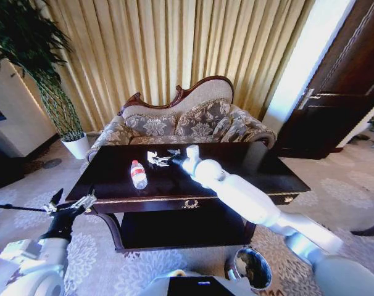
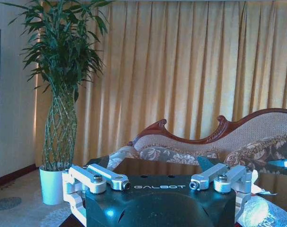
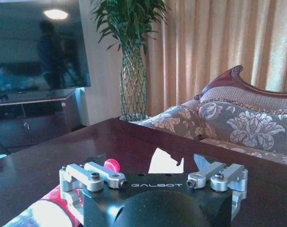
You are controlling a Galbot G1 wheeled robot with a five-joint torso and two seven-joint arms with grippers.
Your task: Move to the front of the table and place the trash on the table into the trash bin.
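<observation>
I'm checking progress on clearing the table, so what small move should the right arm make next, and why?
Probably ease the right gripper down onto the paper scraps and close. It is stretched over the table right beside them, nothing visibly held, while the bottle lies farther from the left gripper, which waits off the table's left front corner. The trash bin stands on the floor by the right arm.

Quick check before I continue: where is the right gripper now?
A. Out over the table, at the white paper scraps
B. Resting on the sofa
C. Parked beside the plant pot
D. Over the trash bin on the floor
A: in the head view the right gripper reaches over the table to the paper scraps, with the bottle lying nearby.
</observation>
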